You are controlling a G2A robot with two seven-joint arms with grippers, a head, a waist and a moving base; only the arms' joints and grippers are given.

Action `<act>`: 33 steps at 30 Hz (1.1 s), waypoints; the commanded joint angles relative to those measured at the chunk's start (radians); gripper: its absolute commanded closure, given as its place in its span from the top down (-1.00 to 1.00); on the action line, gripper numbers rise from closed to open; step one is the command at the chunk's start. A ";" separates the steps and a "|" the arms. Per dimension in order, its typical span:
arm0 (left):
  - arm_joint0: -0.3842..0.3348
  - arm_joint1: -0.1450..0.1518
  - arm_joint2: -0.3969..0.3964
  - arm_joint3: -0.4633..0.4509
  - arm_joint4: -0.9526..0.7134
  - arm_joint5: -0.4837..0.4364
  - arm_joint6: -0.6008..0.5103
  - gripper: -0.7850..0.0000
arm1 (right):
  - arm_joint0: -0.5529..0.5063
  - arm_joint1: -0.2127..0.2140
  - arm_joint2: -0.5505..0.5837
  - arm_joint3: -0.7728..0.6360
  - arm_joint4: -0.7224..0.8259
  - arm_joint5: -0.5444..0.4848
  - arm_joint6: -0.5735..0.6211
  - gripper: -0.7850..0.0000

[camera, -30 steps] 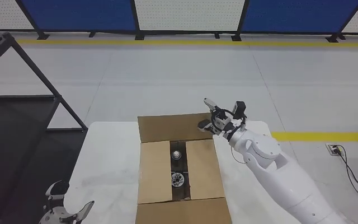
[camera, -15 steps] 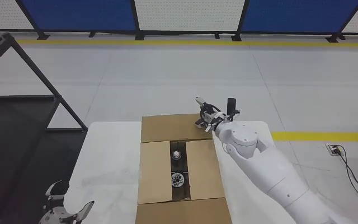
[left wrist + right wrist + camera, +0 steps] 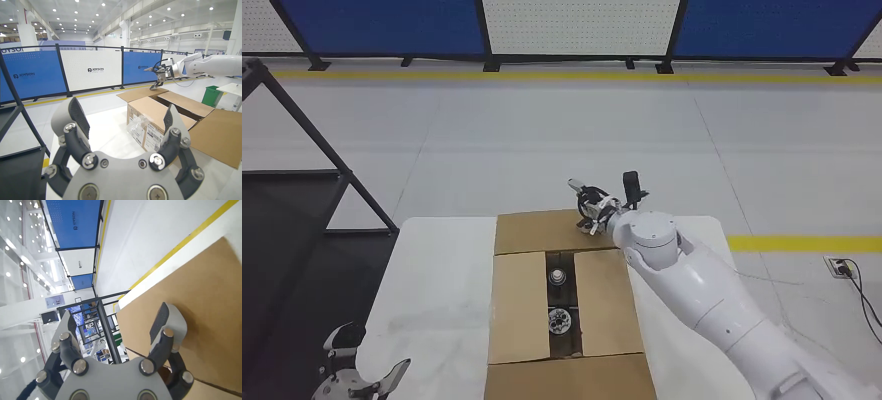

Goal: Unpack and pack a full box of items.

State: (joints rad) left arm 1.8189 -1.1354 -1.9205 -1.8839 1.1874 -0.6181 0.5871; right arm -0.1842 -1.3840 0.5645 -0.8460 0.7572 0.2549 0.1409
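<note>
The left end effector [image 3: 122,106] hangs at the near corner of the counter [image 3: 432,290]. Its 2 fingers are spread wide with nothing between them. The box [image 3: 147,106] stands ahead of it and well apart, so this arm looks parked out of the way rather than engaged.

The box's 2 side flaps lie folded inward over the top and leave a slot between them. Down in that slot sit a round item [image 3: 560,320] and, beyond it, a capped item [image 3: 558,275]. The load is therefore inside the box, and I judge the unpacking has not begun.

Just past the capped item, the right end effector [image 3: 116,309] is over the far flap [image 3: 198,294], which lies folded outward from the box. It is open and grips nothing. 1 finger [image 3: 170,321] rests on the cardboard or sits just above it, and the other is raised clear. That pose suits pressing the flap back to clear the opening. The side flaps just nearer than this end effector probably come next.
</note>
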 commanded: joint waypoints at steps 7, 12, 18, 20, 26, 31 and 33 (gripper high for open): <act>0.000 0.000 0.000 0.000 0.000 0.000 0.000 1.00 | 0.024 -0.053 -0.019 0.088 -0.034 0.068 -0.004 1.00; 0.000 0.000 0.000 0.000 0.000 0.000 0.000 1.00 | 0.043 -0.083 -0.027 0.156 -0.048 0.131 0.031 1.00; 0.000 0.000 0.000 0.000 0.000 0.000 0.000 1.00 | 0.055 -0.110 -0.021 0.215 -0.067 0.127 0.051 1.00; 0.000 0.000 0.000 0.000 0.000 0.000 0.000 1.00 | 0.057 -0.117 -0.015 0.231 -0.072 0.122 0.057 1.00; 0.000 0.000 0.000 0.000 0.000 0.000 0.000 1.00 | 0.055 -0.126 0.023 0.253 -0.072 0.051 0.075 1.00; 0.000 0.000 0.000 0.000 0.000 0.000 0.000 1.00 | 0.030 -0.107 0.085 0.232 -0.069 -0.103 0.138 1.00; 0.000 0.000 0.000 0.000 0.000 0.000 0.000 1.00 | 0.012 -0.093 0.118 0.208 -0.067 -0.164 0.179 1.00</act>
State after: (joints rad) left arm 1.8189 -1.1354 -1.9205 -1.8839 1.1874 -0.6181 0.5871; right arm -0.1617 -1.4852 0.6628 -0.6241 0.6892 0.1298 0.2956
